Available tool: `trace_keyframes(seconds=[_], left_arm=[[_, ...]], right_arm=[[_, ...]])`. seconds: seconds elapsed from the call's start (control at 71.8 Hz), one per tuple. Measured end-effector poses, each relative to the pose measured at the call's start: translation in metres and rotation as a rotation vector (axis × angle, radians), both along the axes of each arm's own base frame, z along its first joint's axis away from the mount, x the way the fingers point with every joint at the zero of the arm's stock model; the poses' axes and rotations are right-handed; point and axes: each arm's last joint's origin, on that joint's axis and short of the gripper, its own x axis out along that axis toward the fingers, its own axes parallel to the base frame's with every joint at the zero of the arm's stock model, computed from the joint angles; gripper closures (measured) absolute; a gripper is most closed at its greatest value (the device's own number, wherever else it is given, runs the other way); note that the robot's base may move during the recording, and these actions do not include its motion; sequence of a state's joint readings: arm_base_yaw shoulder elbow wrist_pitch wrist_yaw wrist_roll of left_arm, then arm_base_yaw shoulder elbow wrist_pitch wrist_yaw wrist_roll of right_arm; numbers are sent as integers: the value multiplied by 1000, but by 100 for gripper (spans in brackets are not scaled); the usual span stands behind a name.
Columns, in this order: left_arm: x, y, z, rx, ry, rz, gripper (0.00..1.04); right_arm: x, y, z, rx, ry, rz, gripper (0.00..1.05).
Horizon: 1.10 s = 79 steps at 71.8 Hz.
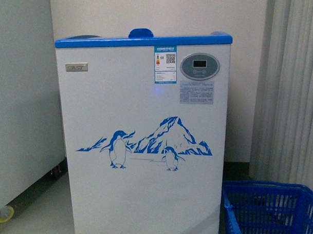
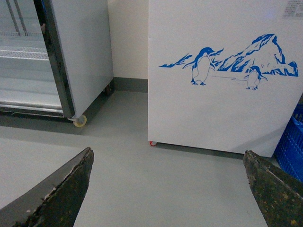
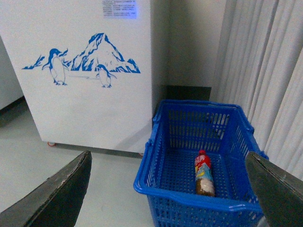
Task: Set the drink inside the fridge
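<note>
**Grey floor, empty grippers, drink down in the basket**

Your right gripper (image 3: 167, 158) hangs with its jaws spread wide and nothing between them. The left gripper (image 2: 166, 158) is the same: jaws wide apart, only bare floor (image 2: 142, 189) showing in the gap.

Below and ahead of the right gripper sits the blue basket (image 3: 150, 156). The drink (image 3: 204, 176), a red-capped bottle, lies on its side on the basket's bottom, cap pointing away from the wrist. The basket stands just beside the fridge (image 1: 140, 147), between it and the curtain (image 1: 291, 86). A plain grey-white cabinet (image 1: 23, 92) on castors stands on the fridge's other side.

Watch these risks:
- The bottle is round and lying flat, so a pinch off its middle will likely roll it away or squirt it out.
- The basket walls hem you in; wide jaws may catch the mesh and drag the light basket.
- You cannot tell from these views whether the lid under the blue rim (image 1: 143, 42) is slid open, so check before lifting the drink up there.
</note>
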State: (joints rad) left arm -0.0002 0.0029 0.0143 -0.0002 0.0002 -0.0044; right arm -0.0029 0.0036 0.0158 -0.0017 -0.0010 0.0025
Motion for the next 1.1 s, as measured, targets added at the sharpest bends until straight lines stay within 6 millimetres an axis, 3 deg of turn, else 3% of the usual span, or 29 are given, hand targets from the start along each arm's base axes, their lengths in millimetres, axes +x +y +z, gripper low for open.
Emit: trace_keyframes(seconds=[1.1], left_arm=[[0, 0, 0, 0, 0, 0, 8]], right_arm=[[0, 0, 0, 0, 1, 1, 8]])
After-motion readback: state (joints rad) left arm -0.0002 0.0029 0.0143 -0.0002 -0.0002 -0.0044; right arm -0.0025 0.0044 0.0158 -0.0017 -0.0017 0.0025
